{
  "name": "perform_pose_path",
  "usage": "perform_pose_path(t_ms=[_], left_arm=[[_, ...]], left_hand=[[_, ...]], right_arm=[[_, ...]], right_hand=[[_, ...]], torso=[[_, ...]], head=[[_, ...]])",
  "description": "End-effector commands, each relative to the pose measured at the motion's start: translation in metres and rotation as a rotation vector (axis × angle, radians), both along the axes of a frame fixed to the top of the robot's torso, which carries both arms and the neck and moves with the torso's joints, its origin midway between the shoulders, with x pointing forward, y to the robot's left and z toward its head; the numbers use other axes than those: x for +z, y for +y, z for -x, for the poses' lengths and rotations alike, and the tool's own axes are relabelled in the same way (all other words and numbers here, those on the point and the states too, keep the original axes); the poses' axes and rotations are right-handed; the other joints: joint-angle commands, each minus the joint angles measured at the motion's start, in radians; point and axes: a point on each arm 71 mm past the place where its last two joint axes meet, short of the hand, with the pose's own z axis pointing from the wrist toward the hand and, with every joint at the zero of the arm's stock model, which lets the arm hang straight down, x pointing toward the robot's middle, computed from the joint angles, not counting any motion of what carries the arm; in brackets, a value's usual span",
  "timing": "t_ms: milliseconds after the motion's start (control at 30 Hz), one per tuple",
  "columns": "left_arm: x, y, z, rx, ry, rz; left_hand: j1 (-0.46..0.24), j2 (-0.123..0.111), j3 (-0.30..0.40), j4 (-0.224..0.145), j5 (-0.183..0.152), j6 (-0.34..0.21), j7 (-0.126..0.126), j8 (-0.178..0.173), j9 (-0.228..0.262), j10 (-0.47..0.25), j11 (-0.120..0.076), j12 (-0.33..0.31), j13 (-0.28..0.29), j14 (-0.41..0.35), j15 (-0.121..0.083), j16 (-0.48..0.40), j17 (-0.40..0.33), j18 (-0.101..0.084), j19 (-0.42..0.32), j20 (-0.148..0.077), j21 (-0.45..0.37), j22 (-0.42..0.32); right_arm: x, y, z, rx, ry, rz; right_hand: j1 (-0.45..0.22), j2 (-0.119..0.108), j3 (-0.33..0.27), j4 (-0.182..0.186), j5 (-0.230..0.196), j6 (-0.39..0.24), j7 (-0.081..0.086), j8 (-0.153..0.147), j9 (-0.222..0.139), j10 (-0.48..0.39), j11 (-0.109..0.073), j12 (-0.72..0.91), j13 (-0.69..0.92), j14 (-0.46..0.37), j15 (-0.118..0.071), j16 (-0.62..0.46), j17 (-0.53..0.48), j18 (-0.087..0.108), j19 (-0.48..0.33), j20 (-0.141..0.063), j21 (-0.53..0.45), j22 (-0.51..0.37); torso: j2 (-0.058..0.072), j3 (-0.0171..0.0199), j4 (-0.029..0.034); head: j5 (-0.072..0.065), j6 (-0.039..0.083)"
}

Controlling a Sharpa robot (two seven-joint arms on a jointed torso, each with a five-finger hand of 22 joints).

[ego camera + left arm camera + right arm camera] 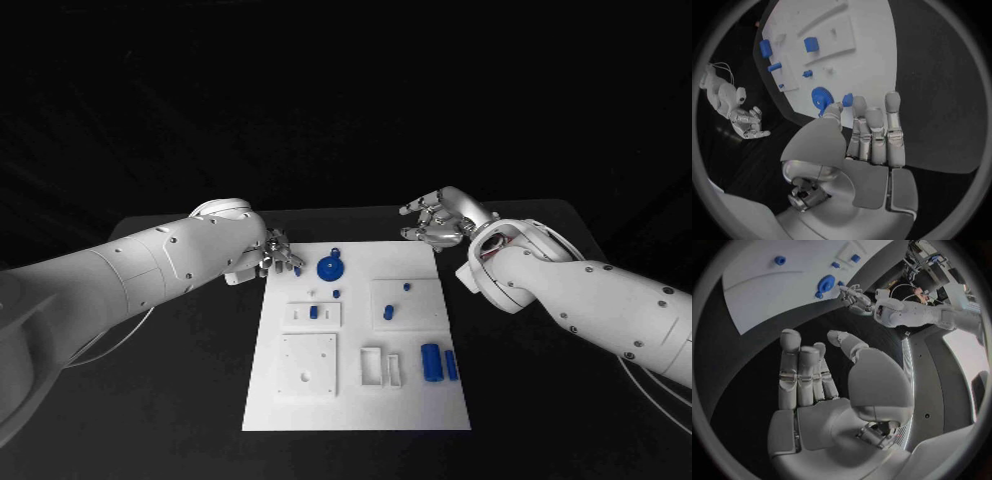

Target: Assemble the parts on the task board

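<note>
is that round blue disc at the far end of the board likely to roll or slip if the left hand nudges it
The round blue disc lies flat on the task board, so it would probably slide, not roll. It looks stiff. The left hand is close beside it.

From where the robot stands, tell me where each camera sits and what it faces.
Head view: on the head, looking down at the task board, with left hand and right hand showing.
Left wrist view: behind the left hand, facing the board's far end.
Right wrist view: behind the right hand, facing the table beside the board.
All three share the blue gear.
</note>
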Motion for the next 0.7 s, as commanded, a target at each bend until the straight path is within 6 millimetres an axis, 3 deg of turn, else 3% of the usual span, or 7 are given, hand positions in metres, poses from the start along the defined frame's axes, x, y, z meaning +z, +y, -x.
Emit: perform_pose_path(t_ms=[33, 533, 700], left_arm=[[-0.0024, -0.0034, 0.0010, -0.008, 0.029, 0.012], [-0.0052, -0.0034, 0.0016, 0.001, 0.050, 0.030], [-0.0057, -0.0024, 0.0020, 0.006, 0.057, 0.030]], left_hand=[[-0.001, -0.009, 0.005, 0.003, 0.004, -0.004, -0.003, -0.004, -0.001, -0.009, -0.002, -0.002, -0.001, -0.009, 0.000, 0.002, -0.001, 0.007, -0.005, 0.002, -0.004, 0.020], [0.003, -0.012, 0.017, -0.001, 0.007, -0.002, -0.004, -0.005, -0.002, -0.011, -0.002, -0.001, -0.001, -0.013, 0.000, 0.004, -0.002, 0.006, -0.006, 0.002, -0.005, 0.020], [-0.016, -0.024, 0.006, 0.006, -0.018, 0.005, -0.004, -0.006, -0.003, -0.008, -0.001, 0.000, 0.000, -0.013, 0.000, 0.006, -0.002, 0.006, -0.006, 0.002, -0.004, 0.021]], right_arm=[[0.0003, 0.0014, 0.0005, 0.011, 0.001, 0.004], [0.0004, 0.0012, 0.0006, 0.010, 0.001, 0.004], [0.0003, 0.0012, 0.0004, 0.010, 0.000, 0.005]], right_hand=[[-0.006, 0.000, 0.000, 0.003, 0.003, 0.000, 0.002, -0.003, 0.001, -0.007, -0.002, 0.000, 0.001, -0.003, 0.001, 0.000, 0.002, 0.009, -0.006, -0.002, -0.002, 0.046], [-0.006, 0.000, 0.000, 0.003, 0.003, 0.000, 0.002, -0.003, 0.001, -0.007, -0.002, 0.000, 0.001, -0.003, 0.001, 0.000, 0.002, 0.009, -0.006, -0.002, -0.002, 0.046], [-0.006, 0.000, 0.000, 0.003, 0.003, 0.000, 0.002, -0.003, 0.001, -0.007, -0.002, 0.000, 0.001, -0.003, 0.001, 0.000, 0.002, 0.009, -0.006, -0.002, -0.002, 0.046]], torso=[[0.000, 0.0002, -0.0008], [0.000, 0.0002, 0.0014], [-0.001, 0.0004, 0.0009]], head=[[0.000, 0.000], [-0.003, -0.002], [-0.003, -0.002]])
